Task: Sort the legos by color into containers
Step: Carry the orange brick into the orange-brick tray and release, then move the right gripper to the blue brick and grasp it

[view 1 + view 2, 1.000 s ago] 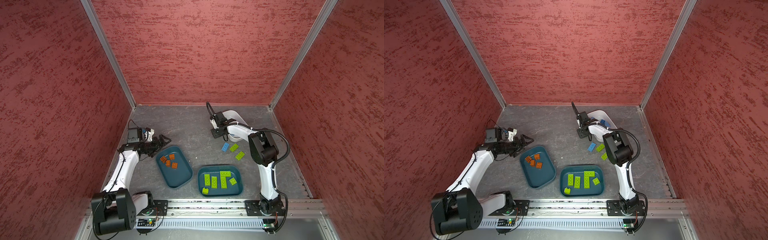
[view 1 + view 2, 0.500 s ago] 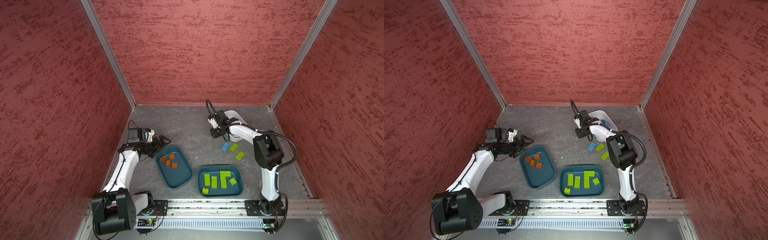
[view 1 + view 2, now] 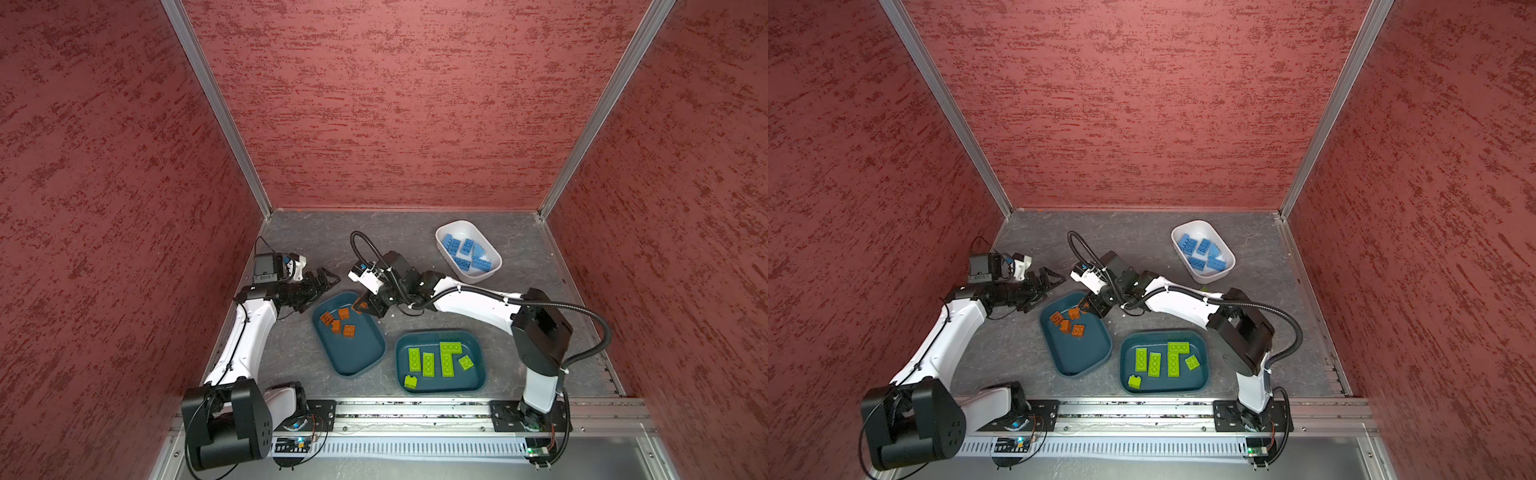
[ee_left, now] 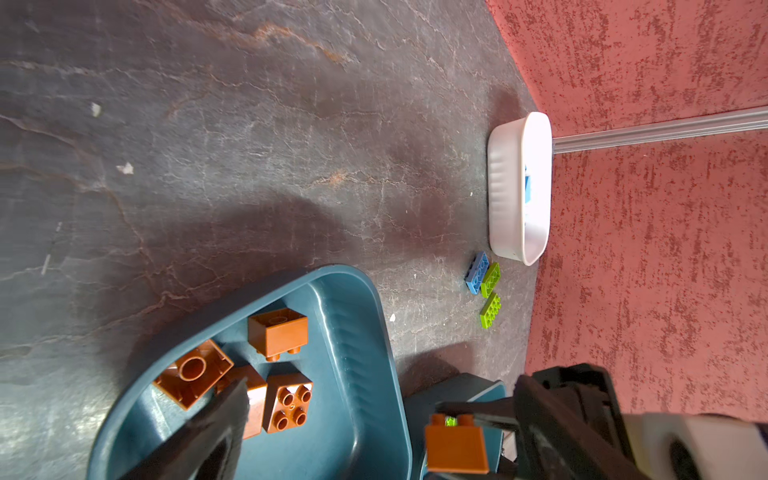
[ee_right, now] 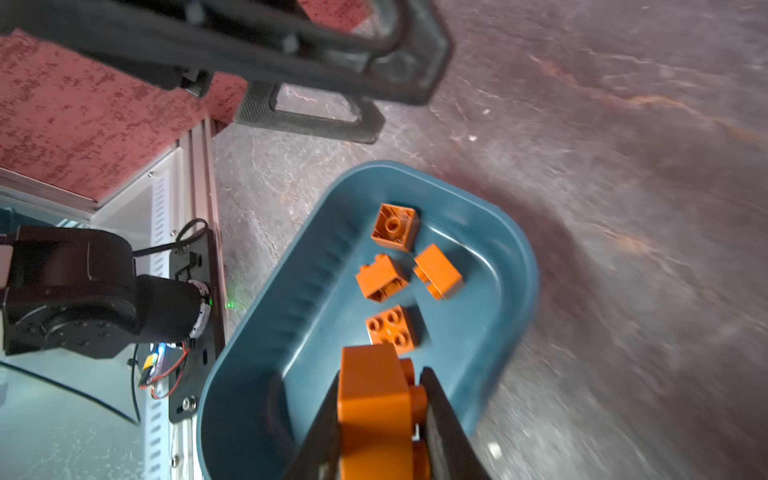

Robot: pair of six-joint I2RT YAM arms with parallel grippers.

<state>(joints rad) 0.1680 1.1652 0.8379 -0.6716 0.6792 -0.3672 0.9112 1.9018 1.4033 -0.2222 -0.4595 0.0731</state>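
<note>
My right gripper [image 3: 360, 306] [image 5: 380, 399] is shut on an orange-brown lego [image 5: 374, 411] [image 4: 456, 449], held over the far end of a dark teal container [image 3: 353, 370] [image 3: 1077, 361] that holds several orange-brown legos [image 3: 338, 322] [image 5: 390, 270]. My left gripper [image 3: 327, 278] [image 3: 1054, 279] stands open and empty just beyond that container's far left corner. One of its fingers [image 4: 216, 424] shows in the left wrist view. A second teal container [image 3: 440, 384] holds several lime green legos [image 3: 440, 357]. The white container [image 3: 457, 226] [image 4: 505, 195] at the back right holds several blue legos [image 3: 465, 251].
On the floor beside the white container lie a blue lego [image 4: 478, 272] and two green legos [image 4: 491, 280] [image 4: 490, 309], mostly hidden under the right arm in both top views. Red walls close in the floor on three sides. A metal rail [image 3: 415, 409] runs along the front.
The right gripper has swung from beside the white container to the left and toward the front, over the orange container. The white container now shows. The left arm has not moved.
</note>
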